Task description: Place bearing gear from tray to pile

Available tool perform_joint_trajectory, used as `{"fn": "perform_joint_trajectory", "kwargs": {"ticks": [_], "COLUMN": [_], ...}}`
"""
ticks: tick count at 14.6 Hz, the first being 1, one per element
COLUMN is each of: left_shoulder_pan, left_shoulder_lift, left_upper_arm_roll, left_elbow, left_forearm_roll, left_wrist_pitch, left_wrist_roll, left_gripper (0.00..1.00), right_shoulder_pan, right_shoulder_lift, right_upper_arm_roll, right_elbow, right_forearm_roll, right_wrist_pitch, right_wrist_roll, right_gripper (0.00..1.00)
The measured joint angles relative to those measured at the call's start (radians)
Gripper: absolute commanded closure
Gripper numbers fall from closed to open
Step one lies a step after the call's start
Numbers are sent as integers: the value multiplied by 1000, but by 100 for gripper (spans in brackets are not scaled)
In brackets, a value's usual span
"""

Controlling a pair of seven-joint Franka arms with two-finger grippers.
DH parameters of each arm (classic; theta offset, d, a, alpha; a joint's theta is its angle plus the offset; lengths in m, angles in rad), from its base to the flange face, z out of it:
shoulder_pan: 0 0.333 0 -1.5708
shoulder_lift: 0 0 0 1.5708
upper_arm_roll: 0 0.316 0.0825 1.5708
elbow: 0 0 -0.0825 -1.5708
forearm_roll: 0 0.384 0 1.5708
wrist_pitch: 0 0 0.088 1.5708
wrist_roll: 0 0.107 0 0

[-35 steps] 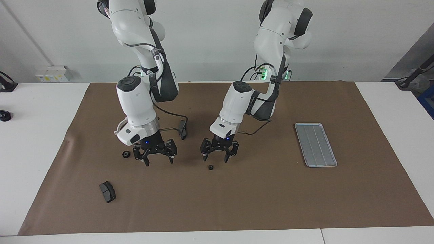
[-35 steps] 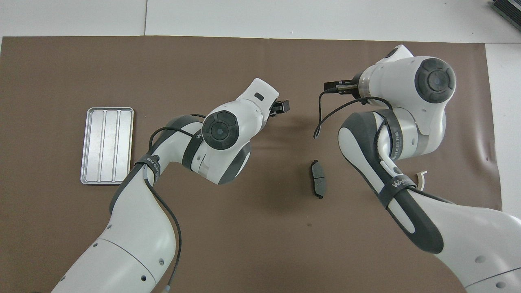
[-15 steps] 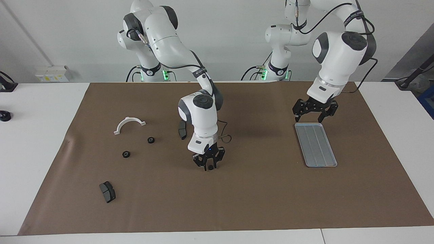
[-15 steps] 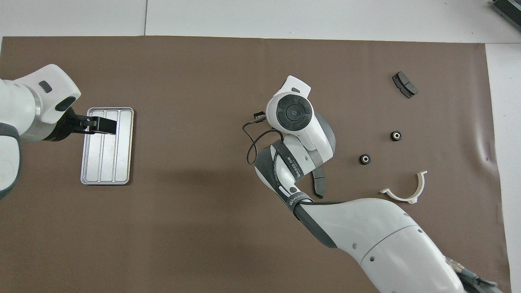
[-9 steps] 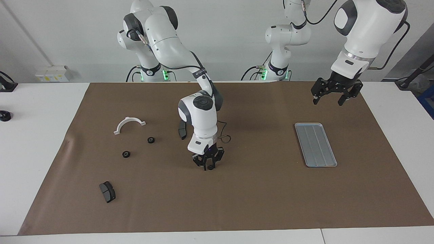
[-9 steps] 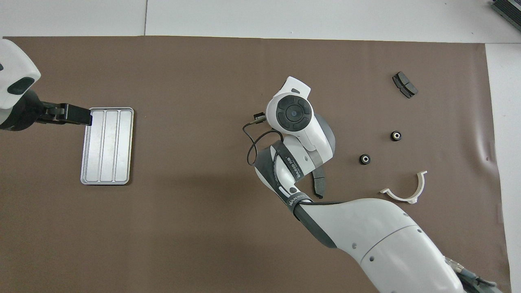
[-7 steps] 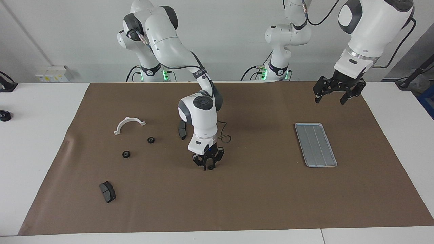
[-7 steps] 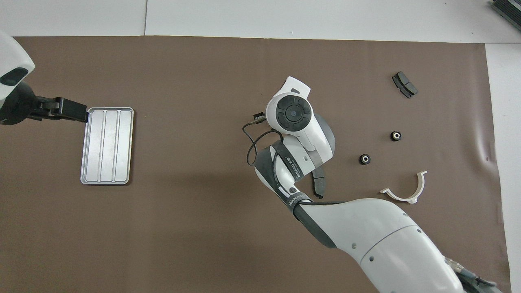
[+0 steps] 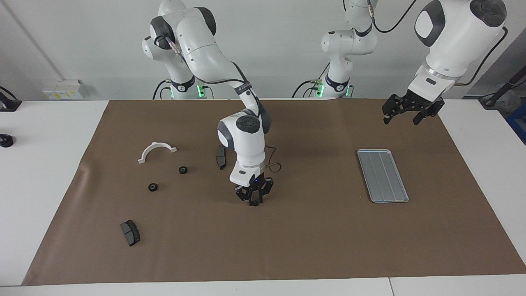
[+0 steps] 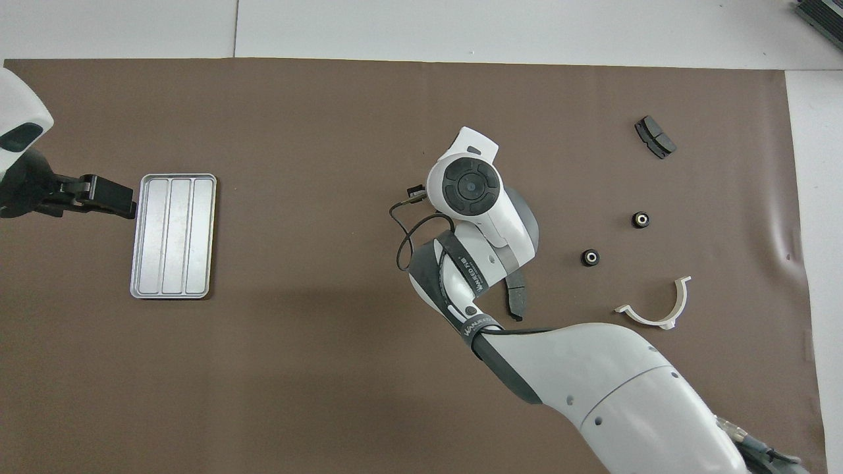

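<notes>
We note the right end effector (image 9: 254, 200) closing on a small, stiff, light bearing gear (image 9: 255, 203) across its rim; the left end effector (image 9: 412, 112) waits wide open.

I see a brown paper sheet (image 9: 312, 246) spread beneath the right pincer (image 9: 255, 197), covering most of the white counter (image 9: 41, 185). Well apart from that pincer, at the right arm's end of the counter, a small black object (image 9: 5, 141) sits by the edge. Near the left pincer (image 9: 412, 112), a black stand (image 9: 499, 94) rests on bare counter.
</notes>
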Motion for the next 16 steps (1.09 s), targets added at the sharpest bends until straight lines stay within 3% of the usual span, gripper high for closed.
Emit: {"fn": "perform_joint_trajectory", "kwargs": {"ticks": [1,2,10,16], "left_shoulder_pan": [0,0,0,0], "left_shoulder_lift": [-10,-19,-29,-29], "left_upper_arm_roll": [0,0,4,4], "left_elbow": [-8,-16,-28,-28], "left_forearm_roll": [0,0,21,22], "left_wrist_pitch": [-2,-3,-16,1], "left_wrist_roll": [0,0,22,24], "left_gripper": [0,0,0,0], "right_shoulder_pan": [0,1,-16,-224], "right_shoulder_lift": [-1,-2,-14,-178], "right_upper_arm_roll": [1,1,-9,-18], "right_elbow": [0,0,14,-24], "right_forearm_roll": [0,0,0,0], "right_wrist_pitch": [-2,-4,-56,-235], "right_wrist_roll": [0,0,-3,-153], "right_gripper": [90,100,100,100]}}
